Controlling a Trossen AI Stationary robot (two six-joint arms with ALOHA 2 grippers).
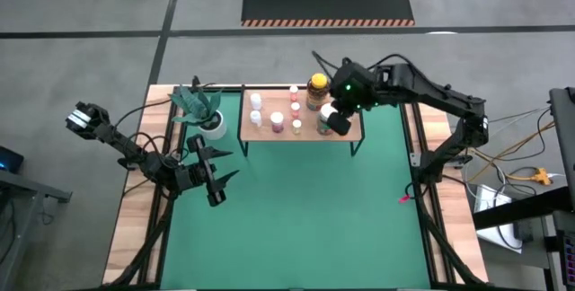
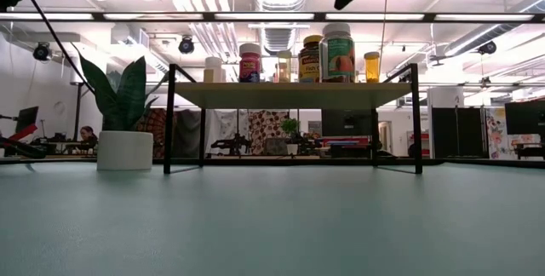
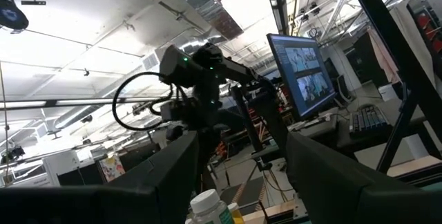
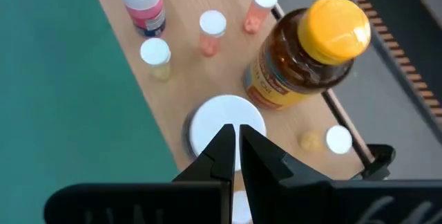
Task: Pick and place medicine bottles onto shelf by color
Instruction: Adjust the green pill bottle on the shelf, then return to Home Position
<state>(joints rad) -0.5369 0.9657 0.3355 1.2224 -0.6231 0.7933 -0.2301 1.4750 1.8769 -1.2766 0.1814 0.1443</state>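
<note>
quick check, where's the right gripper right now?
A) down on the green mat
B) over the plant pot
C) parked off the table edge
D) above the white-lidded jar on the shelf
D: in the right wrist view the right gripper hangs, fingers nearly together, directly over the white-lidded jar on the shelf, beside the yellow-lidded jar.

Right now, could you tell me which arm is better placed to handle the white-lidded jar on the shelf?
The right. Its gripper hangs directly above the white-lidded jar on the shelf, fingers nearly together. The left gripper waits open over the green mat, well short of the shelf.
</note>
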